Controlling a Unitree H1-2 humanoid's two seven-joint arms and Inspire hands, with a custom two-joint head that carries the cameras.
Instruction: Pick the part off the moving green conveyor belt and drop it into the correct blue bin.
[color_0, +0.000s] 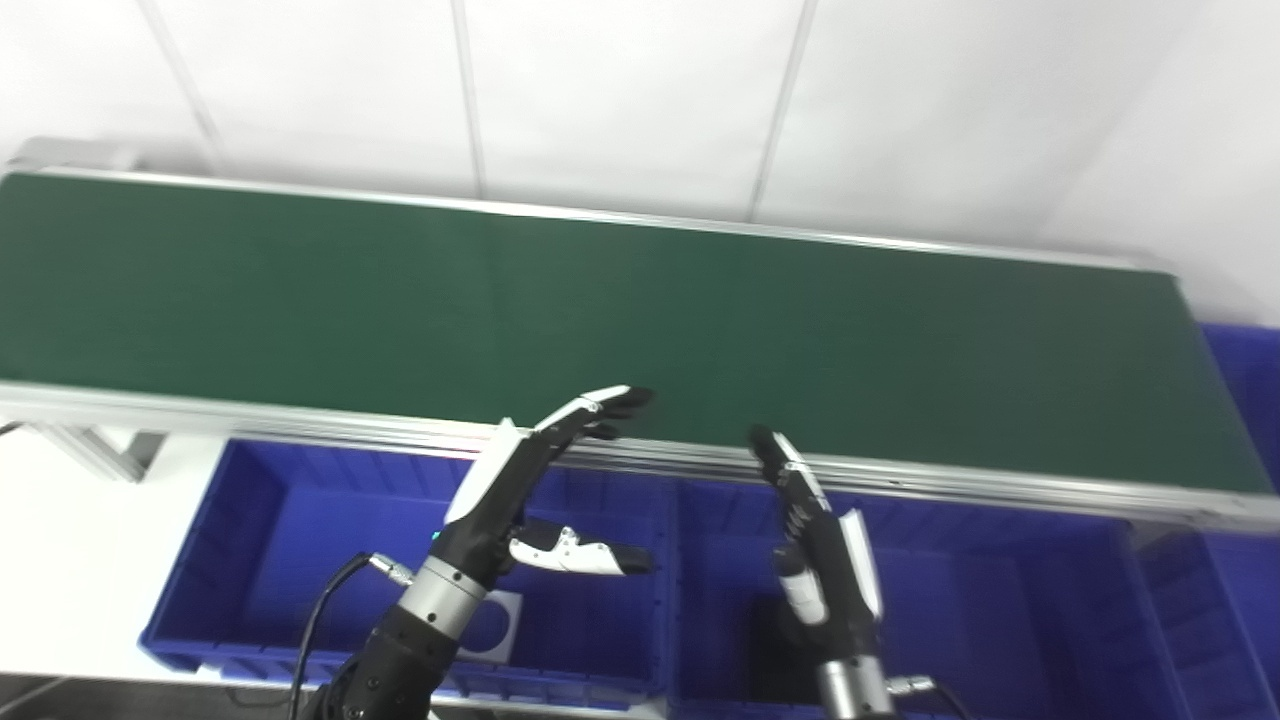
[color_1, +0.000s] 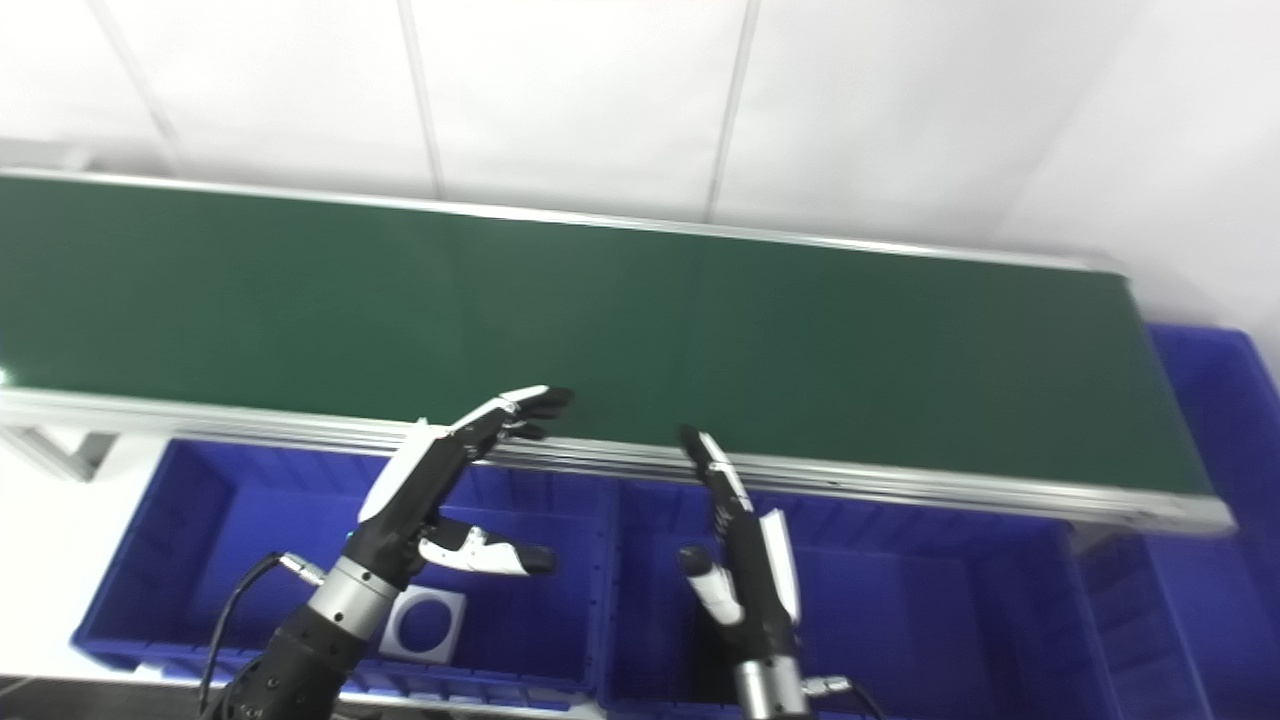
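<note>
The green conveyor belt (color_0: 640, 320) runs across the view with no part on it. My left hand (color_0: 520, 490) is open above the left blue bin (color_0: 250, 520), its fingertips reaching the belt's near rail. My right hand (color_0: 825, 545) is open too, fingers pointing up toward the rail, over the middle blue bin (color_0: 950, 610). A flat white square part with a round hole (color_1: 428, 622) lies on the left bin's floor, partly hidden by my left forearm. Neither hand holds anything.
The belt's aluminium near rail (color_0: 900, 475) runs just above the bins. Another blue bin (color_0: 1245, 360) stands past the belt's right end. A white panelled wall (color_0: 640, 100) is behind. The belt's frame leg (color_0: 95, 450) shows at the left.
</note>
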